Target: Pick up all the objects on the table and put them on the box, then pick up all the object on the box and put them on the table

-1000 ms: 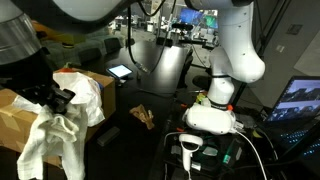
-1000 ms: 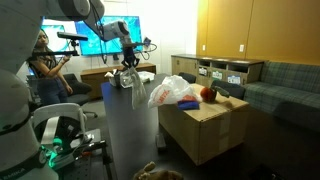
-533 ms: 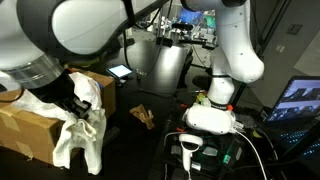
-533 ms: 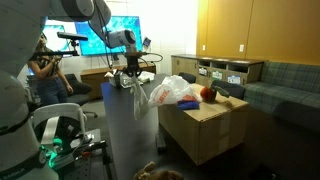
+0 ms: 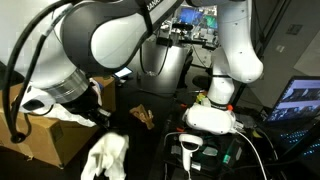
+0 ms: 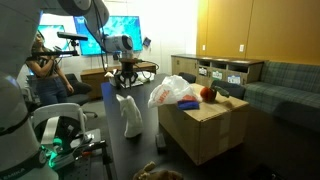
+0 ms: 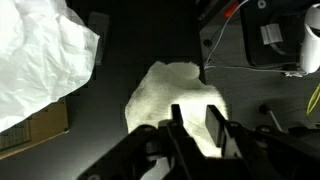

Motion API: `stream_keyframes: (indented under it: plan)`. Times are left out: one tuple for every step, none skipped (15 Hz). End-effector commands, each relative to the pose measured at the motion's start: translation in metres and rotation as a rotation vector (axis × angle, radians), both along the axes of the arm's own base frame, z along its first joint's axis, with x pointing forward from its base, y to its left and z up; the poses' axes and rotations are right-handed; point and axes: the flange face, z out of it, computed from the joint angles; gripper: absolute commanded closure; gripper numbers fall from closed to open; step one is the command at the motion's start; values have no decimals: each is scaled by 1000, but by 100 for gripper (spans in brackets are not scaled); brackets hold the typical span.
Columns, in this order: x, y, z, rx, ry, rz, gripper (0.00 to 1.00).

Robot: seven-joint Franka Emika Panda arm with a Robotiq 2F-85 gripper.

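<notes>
The black two-fingered pincer (image 7: 197,125) stands partly open with nothing between its jaws; directly below it, beside the large brown cardboard box (image 6: 205,135), the crumpled white cloth (image 7: 165,90) is free of it, on or just reaching the wide matte black table (image 6: 118,150); whether it has settled I cannot tell. This reads as the box-to-table half of the task, with the cloth being let go. The next move calls for lifting clear of the cloth, swinging over the box top and coming down on one of the things there. On the box: one crinkled white plastic bag (image 6: 168,92), one flat blue square (image 6: 188,103), one orange-red roundish piece (image 6: 208,95); three in all. Off the box, on the table: one cloth, one brown stick-like piece (image 5: 143,117) and one small dark block; one box, one pincer.
</notes>
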Motion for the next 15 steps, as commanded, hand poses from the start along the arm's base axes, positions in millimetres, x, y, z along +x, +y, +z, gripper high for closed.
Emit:
stream_keyframes:
  plan:
    - [-18, -13, 25, 44, -19, -33, 35]
    - [-18, -16, 29, 51, -24, -49, 28]
    - [-19, -23, 36, 59, -25, -80, 21]
    - [-19, -32, 41, 63, -30, -118, 12]
    - [-19, -46, 49, 60, -36, -176, 6]
    - [-18, -62, 55, 54, -35, -241, 1]
    - [-18, -82, 59, 51, -40, -299, 0]
    - [-17, -100, 65, 43, -40, -355, 0]
    - [-16, -123, 67, 40, -39, -411, 0]
    - [-14, -144, 71, 38, -38, -467, 0]
    - [-15, -167, 71, 36, -42, -523, 0]
    - [-13, -192, 72, 32, -40, -579, 0]
    - [-14, -216, 72, 24, -40, -634, 0]
    - [-16, -240, 71, 18, -38, -689, 0]
    - [-20, -265, 68, 7, -34, -743, 0]
